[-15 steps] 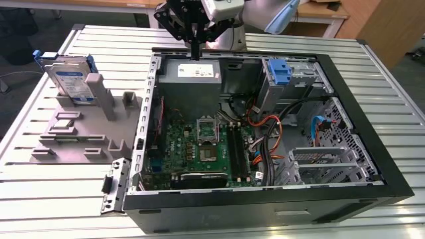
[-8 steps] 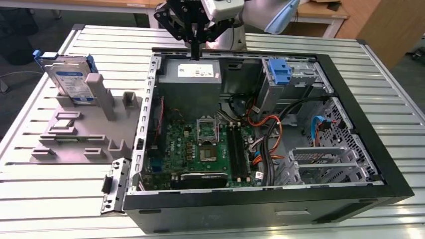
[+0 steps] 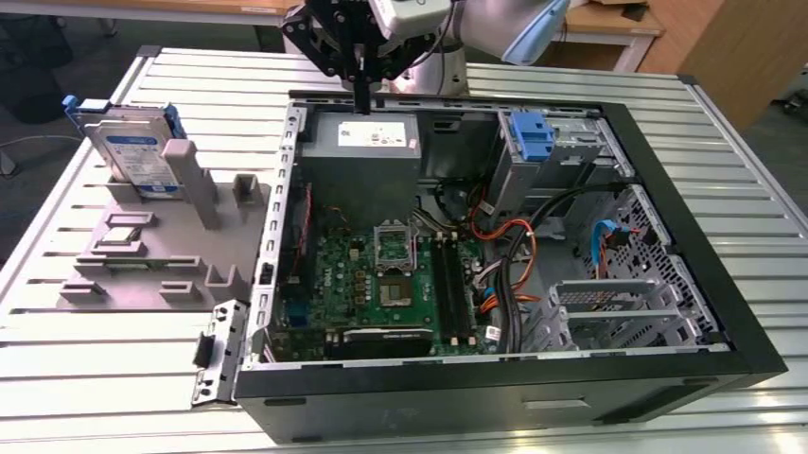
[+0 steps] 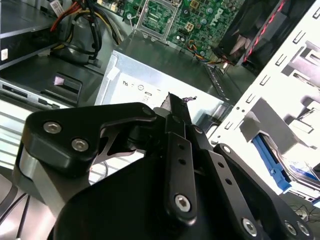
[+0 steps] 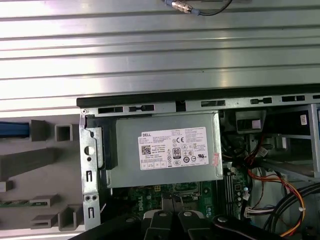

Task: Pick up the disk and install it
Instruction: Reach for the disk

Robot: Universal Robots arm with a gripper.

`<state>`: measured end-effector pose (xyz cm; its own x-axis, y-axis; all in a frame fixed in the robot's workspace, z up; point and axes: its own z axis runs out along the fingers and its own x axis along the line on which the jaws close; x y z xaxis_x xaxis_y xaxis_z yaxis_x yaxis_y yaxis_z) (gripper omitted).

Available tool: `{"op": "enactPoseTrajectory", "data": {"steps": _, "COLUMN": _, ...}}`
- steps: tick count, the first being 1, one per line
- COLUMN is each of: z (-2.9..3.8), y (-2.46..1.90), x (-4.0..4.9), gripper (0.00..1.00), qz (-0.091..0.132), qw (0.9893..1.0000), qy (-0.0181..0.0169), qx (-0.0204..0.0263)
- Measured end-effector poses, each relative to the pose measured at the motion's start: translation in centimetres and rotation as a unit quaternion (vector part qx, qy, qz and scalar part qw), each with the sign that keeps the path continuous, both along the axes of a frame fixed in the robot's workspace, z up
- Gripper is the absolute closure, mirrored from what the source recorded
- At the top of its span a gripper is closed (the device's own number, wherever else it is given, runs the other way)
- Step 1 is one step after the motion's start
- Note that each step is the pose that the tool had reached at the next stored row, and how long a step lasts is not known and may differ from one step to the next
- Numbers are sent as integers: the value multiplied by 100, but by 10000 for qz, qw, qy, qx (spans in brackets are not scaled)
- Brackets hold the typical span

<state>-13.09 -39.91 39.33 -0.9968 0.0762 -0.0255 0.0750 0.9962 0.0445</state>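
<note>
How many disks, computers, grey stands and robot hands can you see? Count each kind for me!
Disk: 1
Computer: 1
Grey stand: 1
Robot hand: 1
Total: 4

The setting is indicated to be a robotics lab or test workshop. An open computer case (image 3: pixel 480 402) is laid on its side on a ribbed aluminium table (image 3: pixel 114 378), with its circuit board (image 3: pixel 366 274) and cabling (image 3: pixel 512 255) exposed. Just beside the case, on the exterior view's left, a grey moulded fixture (image 3: pixel 177 236) is set out, in which the disk (image 3: pixel 132 151) is stood on edge. A robot arm (image 3: pixel 493 28) is seen at the far side of the case, and wooden desks (image 3: pixel 619 17) are seen beyond it.
</note>
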Motion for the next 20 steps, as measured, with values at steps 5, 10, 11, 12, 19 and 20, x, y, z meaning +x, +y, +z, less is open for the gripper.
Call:
{"op": "enactPoseTrajectory", "data": {"steps": 5, "z": -1, "y": -2, "x": -63, "gripper": 89, "qz": 0, "qw": 10000, "qy": -2, "qx": 0}}
{"op": "enactPoseTrajectory", "data": {"steps": 10, "z": -1, "y": -5, "x": -138, "gripper": 89, "qz": 0, "qw": 10000, "qy": -6, "qx": 0}}
{"op": "enactPoseTrajectory", "data": {"steps": 11, "z": -1, "y": -5, "x": -150, "gripper": 89, "qz": 0, "qw": 10000, "qy": -7, "qx": 0}}
{"op": "enactPoseTrajectory", "data": {"steps": 12, "z": -1, "y": -5, "x": -166, "gripper": 89, "qz": 0, "qw": 10000, "qy": -8, "qx": 0}}
{"op": "enactPoseTrajectory", "data": {"steps": 19, "z": -1, "y": -6, "x": -292, "gripper": 89, "qz": 0, "qw": 10000, "qy": -14, "qx": 0}}
{"op": "enactPoseTrajectory", "data": {"steps": 20, "z": -1, "y": -6, "x": -317, "gripper": 89, "qz": 0, "qw": 10000, "qy": -16, "qx": 0}}
